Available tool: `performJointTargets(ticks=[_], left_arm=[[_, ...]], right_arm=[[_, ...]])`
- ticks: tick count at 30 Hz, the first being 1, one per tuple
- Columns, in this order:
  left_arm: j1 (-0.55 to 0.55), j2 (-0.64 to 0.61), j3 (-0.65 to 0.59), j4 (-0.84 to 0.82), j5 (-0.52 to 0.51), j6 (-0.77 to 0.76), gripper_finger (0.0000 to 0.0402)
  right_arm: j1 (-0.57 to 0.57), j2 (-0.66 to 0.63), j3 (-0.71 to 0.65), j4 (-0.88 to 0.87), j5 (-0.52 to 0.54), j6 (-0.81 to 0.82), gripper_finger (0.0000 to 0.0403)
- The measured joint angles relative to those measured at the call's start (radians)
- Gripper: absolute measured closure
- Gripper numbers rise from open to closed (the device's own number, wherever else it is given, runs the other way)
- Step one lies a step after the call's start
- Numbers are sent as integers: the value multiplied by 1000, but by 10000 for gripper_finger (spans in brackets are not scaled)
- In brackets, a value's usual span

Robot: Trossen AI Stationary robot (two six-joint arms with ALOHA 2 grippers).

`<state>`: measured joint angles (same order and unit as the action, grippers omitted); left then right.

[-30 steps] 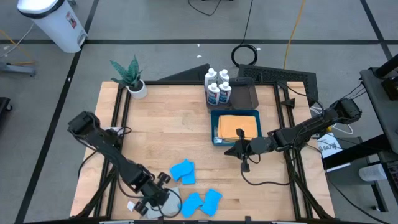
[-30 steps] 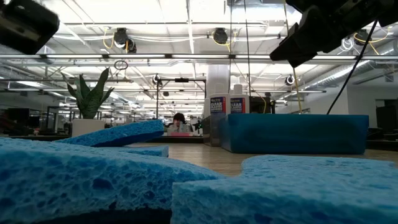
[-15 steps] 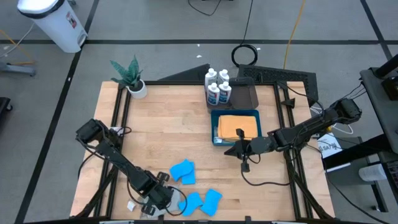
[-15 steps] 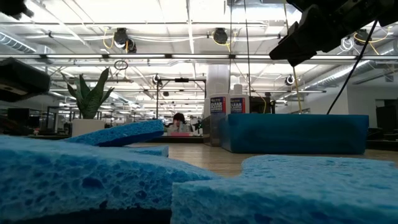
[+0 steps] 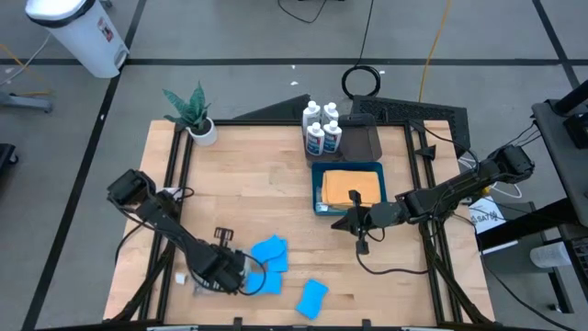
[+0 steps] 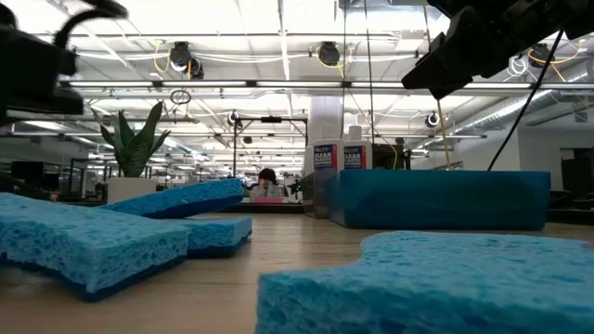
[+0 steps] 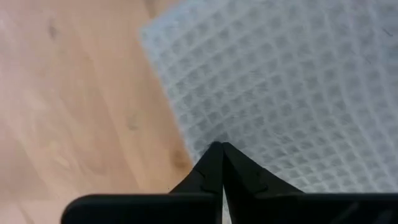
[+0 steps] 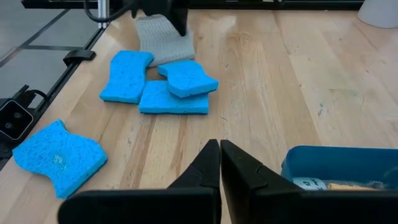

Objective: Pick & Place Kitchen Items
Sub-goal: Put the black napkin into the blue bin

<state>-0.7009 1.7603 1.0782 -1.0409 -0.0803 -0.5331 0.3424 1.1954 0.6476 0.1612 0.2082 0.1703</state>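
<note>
Several blue sponges lie near the table's front: two stacked, one beside them, one apart. A grey waffle cloth lies just left of them, mostly under my left gripper, which points down and is shut with its tips on it. White bottles stand at the far edge. An orange cloth lies in the blue bin. My right gripper hovers shut and holding nothing beside the bin's near left corner. My left gripper comes from above, pointing down, and its shut fingertips meet the grey cloth at one edge. Whether a fold is pinched between them or only pressed, the fingers hide. The cloth lies on the table below the gripper.
A potted plant stands at the far left corner. A dark tray sits behind the bin, next to the bottles. Bare wood lies in the table's middle. The table's black frame rails run along both sides.
My left gripper has gone from the front edge toward the far edge and has tipped and rolled until it points down. One sponge near the front edge has slid with it, toward the far left, and now lies beside the stacked pair. The right arm has kept still.
</note>
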Motion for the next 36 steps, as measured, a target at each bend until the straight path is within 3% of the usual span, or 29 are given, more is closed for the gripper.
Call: performJointTargets(ticks=[9,16,21,27,32,36], left_arm=[[98,-11,-26,9,-31,36,397],[76,-144,-25,28,-89,-15,398],[16,-193,-51,183,-22,-80,397],[-36,-167,-180,368,-1,-153,394],[-27,-167,-300,404,4,-276,397],[-2,-175,-337,421,8,-278,393]], right_arm=[[0,0,0,0,0,0,403],[0,0,0,-1,0,0,403],[0,0,0,-1,0,0,403],[0,0,0,-1,0,0,403],[0,0,0,-1,0,0,403],[0,0,0,-1,0,0,403]])
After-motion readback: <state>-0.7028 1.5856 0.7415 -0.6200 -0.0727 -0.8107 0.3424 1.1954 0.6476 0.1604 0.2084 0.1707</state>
